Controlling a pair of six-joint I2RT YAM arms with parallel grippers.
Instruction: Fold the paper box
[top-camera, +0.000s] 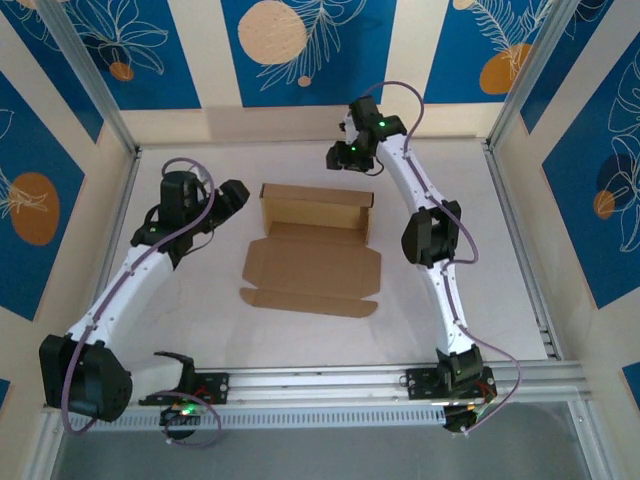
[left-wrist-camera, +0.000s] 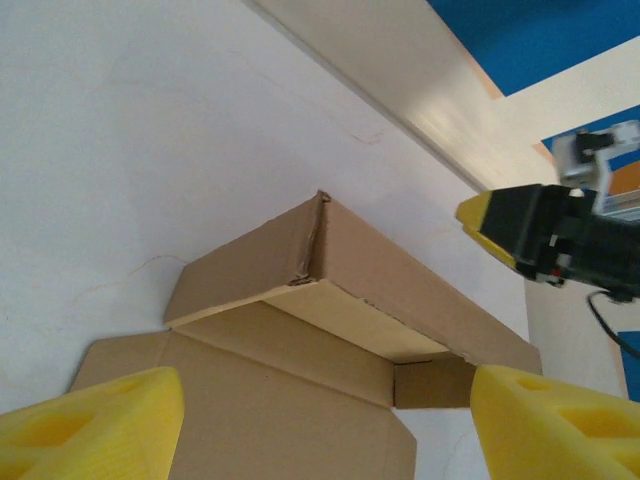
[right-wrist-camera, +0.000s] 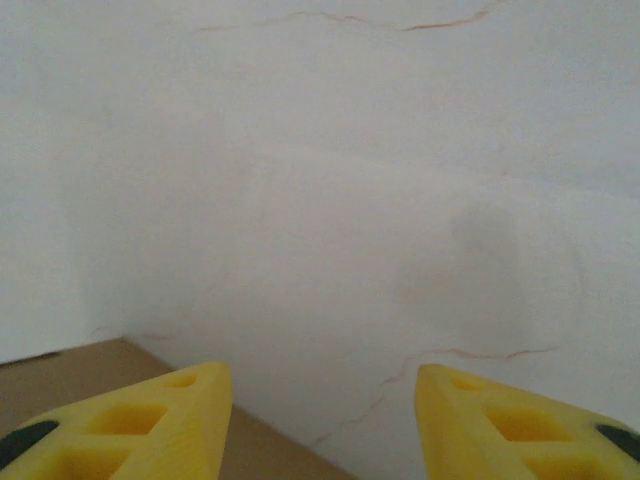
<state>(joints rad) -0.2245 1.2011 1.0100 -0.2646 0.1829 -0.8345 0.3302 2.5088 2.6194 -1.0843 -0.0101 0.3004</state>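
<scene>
The brown paper box (top-camera: 312, 262) lies in the middle of the white table, its front panel and flaps flat and its far part folded up into a low upright tray (top-camera: 316, 207). My left gripper (top-camera: 238, 196) hovers just left of that raised part, open and empty. In the left wrist view the box (left-wrist-camera: 300, 350) lies between and beyond the wide-spread yellow fingers (left-wrist-camera: 95, 425). My right gripper (top-camera: 337, 156) hangs behind the box's far right corner, open and empty. Its wrist view shows a brown corner of the box (right-wrist-camera: 60, 368) beside the left finger (right-wrist-camera: 135, 420).
An aluminium frame rail (top-camera: 330, 381) runs along the near edge where both arm bases sit. Side rails (top-camera: 515, 230) and blue-patterned walls enclose the table. The other gripper (left-wrist-camera: 535, 235) shows in the left wrist view, beyond the box's far side.
</scene>
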